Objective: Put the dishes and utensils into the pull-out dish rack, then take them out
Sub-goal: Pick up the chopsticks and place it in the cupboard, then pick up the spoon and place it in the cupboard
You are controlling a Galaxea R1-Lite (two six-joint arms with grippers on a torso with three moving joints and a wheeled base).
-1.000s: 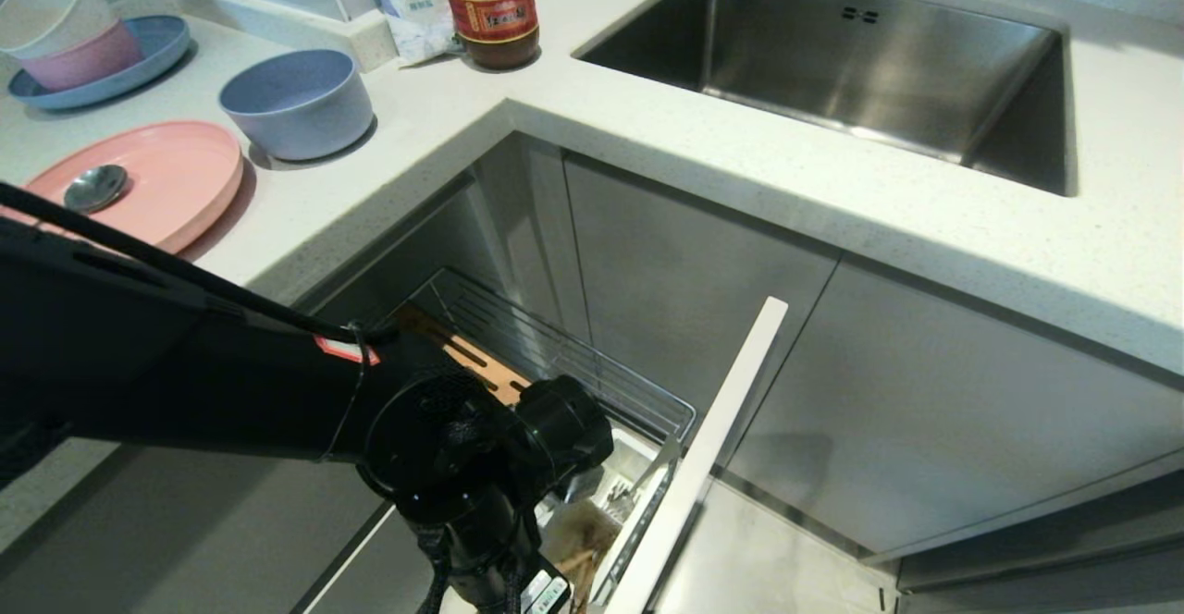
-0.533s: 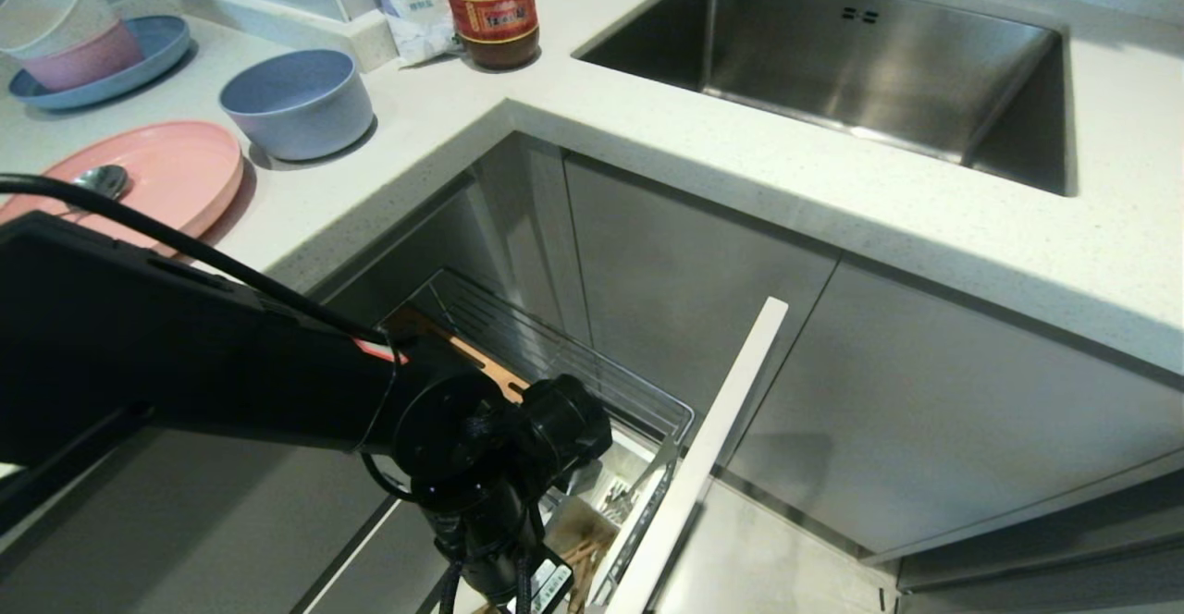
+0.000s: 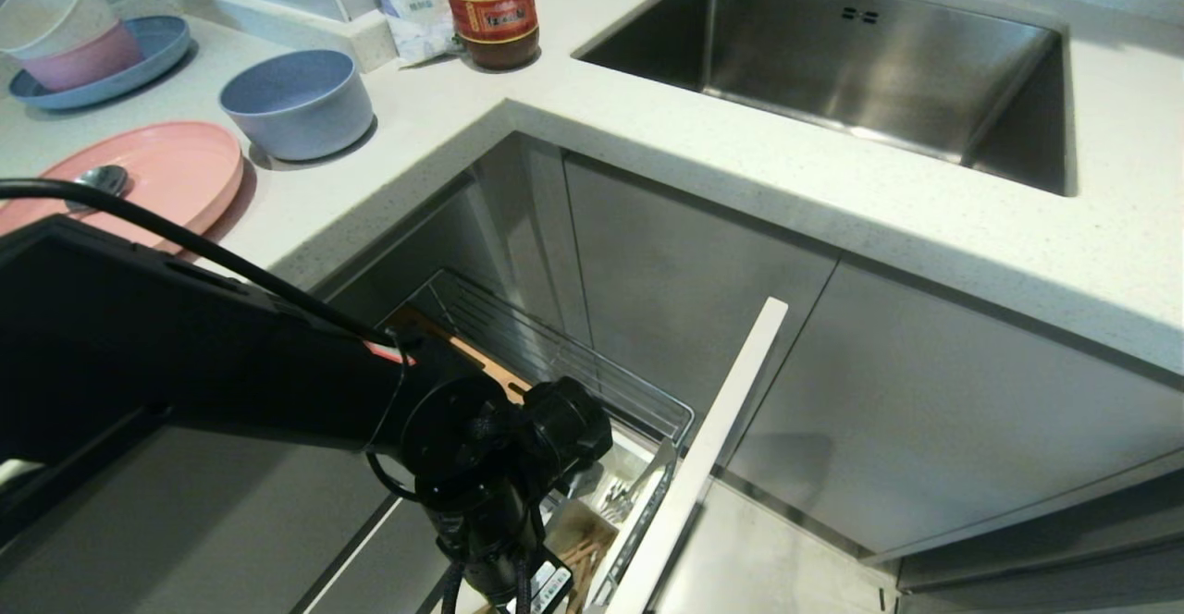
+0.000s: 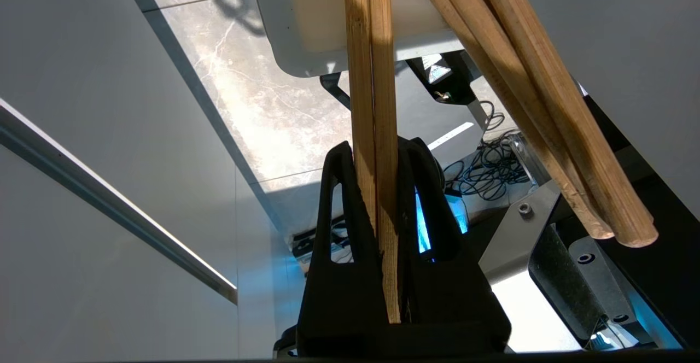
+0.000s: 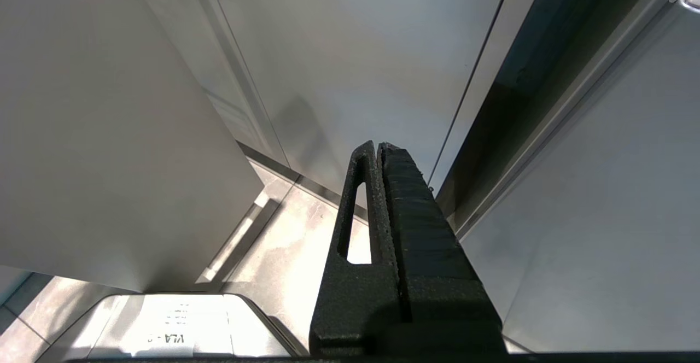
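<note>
Chopsticks (image 4: 373,106) sit clamped between the two fingers of the left pincer (image 4: 377,155), a light wooden pair pressed side by side; their far ends run into the white utensil cup (image 4: 306,29) of the pull-out dish rack (image 3: 592,383). Just beside the held pair, more wooden sticks (image 4: 541,117) lean out of the same cup. In the head view a steel fork (image 3: 622,496) stands in the cup below the left arm's wrist, and the rack's wooden block (image 3: 481,360) lies behind it. Well away from the pincer, up on the tabletop (image 3: 647,133), the pink plate (image 3: 176,175) carries the spoon (image 3: 102,178), and the blue-grey bowl (image 3: 296,101) stands near it. The right pincer (image 5: 378,150) hangs by cabinet fronts, fingers pressed together on nothing.
</note>
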